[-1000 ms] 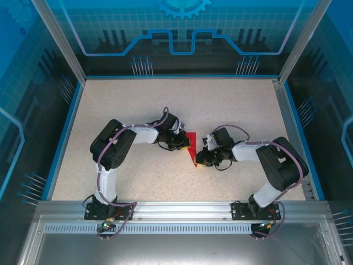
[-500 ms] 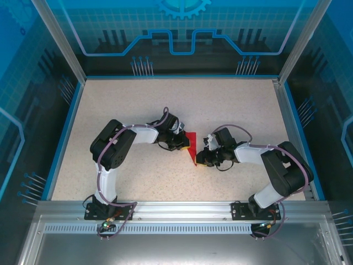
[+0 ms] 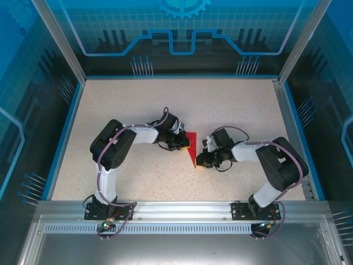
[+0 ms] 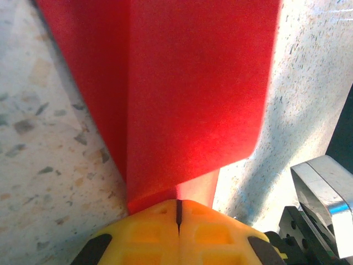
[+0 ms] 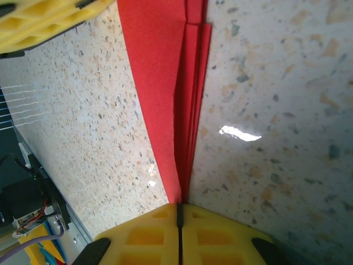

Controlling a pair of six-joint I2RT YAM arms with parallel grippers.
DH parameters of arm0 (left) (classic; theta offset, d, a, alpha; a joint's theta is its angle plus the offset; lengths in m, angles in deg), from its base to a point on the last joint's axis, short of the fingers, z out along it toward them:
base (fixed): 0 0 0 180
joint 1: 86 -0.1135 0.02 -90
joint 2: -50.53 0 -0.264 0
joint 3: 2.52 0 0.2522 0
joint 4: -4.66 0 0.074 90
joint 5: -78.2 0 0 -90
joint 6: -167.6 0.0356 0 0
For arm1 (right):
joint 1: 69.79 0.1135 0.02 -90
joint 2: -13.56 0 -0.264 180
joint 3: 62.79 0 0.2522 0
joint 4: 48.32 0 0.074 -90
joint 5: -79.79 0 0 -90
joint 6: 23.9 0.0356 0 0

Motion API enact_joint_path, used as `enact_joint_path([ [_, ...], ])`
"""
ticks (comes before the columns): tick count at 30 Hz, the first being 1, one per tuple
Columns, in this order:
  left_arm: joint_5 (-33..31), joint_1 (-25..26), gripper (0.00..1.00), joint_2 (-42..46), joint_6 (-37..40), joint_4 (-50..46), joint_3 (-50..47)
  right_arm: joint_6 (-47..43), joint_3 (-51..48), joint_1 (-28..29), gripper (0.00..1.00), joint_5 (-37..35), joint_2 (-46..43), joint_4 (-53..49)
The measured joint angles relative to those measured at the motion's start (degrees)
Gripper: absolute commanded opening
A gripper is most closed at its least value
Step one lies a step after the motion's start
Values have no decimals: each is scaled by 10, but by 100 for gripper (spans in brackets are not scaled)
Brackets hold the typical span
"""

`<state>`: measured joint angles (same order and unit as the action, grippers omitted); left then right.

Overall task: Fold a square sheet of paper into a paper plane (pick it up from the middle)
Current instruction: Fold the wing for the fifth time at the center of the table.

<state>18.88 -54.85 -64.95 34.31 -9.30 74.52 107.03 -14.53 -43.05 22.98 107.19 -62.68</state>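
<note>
1. The paper plane (image 3: pixel 191 147) lies at the middle of the tabletop (image 3: pixel 165 105), a slim red triangle with its wide end toward the far side and its point toward the arm bases.
2. In the right wrist view the paper plane (image 5: pixel 160 83) shows several stacked folded layers running along a centre crease.
3. In the left wrist view the paper plane (image 4: pixel 193 83) is broad, with one long crease.
4. The left end effector (image 3: pixel 184 144) is closed, with its yellow pads (image 4: pixel 149 226) pressed together on the plane's edge.
5. The right end effector (image 3: pixel 200 160) is also closed, and its yellow pads (image 5: pixel 215 232) pinch the narrow end where the layers meet.
6. The two end effectors sit just beside each other with the paper between them.
7. Blue panelled walls (image 3: pixel 182 33) surround the speckled tabletop.
</note>
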Motion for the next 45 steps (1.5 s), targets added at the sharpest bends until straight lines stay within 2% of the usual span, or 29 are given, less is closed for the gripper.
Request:
enact_joint_path([
  [4,0,0,5,0,0,0,0,-4,5,0,8,0,1,-8],
  [7,0,0,5,0,0,0,0,-9,7,1,13,-5,-5,-17],
  [16,0,0,5,0,0,0,0,-28,18,3,15,-49,-102,-68],
  [30,0,0,5,0,0,0,0,-25,31,23,11,-14,2,-16],
  [45,-2,1,5,0,0,-4,2,-30,45,25,11,-3,32,-21],
])
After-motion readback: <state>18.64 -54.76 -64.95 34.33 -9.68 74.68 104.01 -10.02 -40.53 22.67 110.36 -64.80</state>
